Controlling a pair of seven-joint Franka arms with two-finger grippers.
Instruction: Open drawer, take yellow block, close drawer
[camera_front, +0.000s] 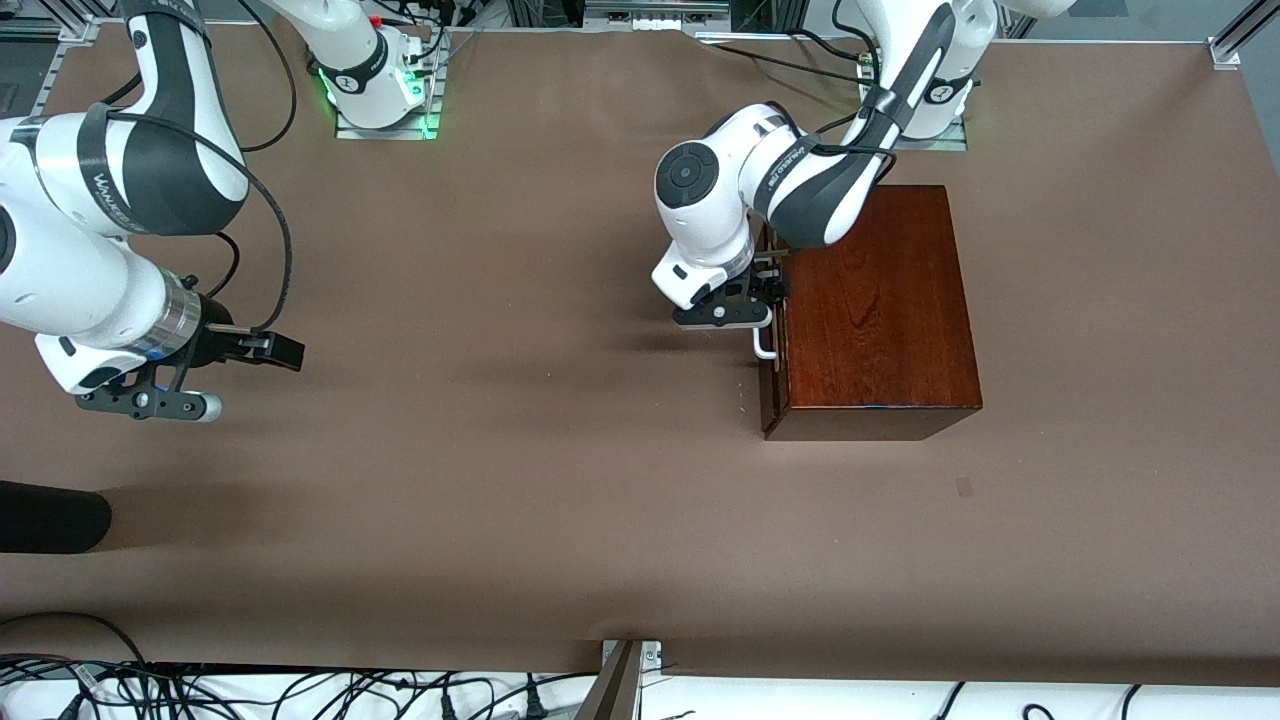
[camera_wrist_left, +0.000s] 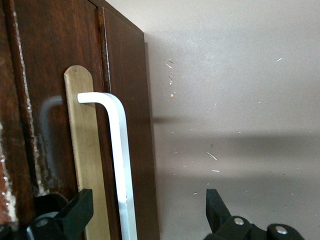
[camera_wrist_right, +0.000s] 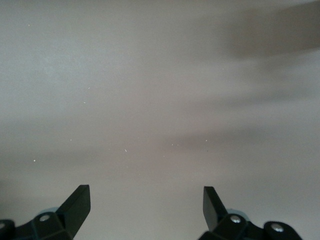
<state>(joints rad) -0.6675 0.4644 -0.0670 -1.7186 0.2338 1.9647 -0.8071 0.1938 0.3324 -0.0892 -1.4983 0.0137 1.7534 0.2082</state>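
Note:
The drawer (camera_front: 774, 385) sits shut in the dark-brown wooden box (camera_front: 880, 310) toward the left arm's end of the table. Its white bar handle (camera_front: 763, 345) (camera_wrist_left: 120, 150) stands off the glossy drawer front (camera_wrist_left: 50, 75). My left gripper (camera_front: 772, 293) (camera_wrist_left: 147, 212) is open at the drawer front. Its fingers (camera_wrist_left: 80, 205) straddle the handle without touching it. My right gripper (camera_front: 283, 351) (camera_wrist_right: 146, 205) hangs open and holds nothing over bare table at the right arm's end, where that arm waits. The yellow block is hidden.
Brown cloth (camera_front: 520, 450) covers the table. A black rounded object (camera_front: 50, 520) juts in at the right arm's end, nearer the front camera. Cables hang below the table's front edge (camera_front: 400, 668).

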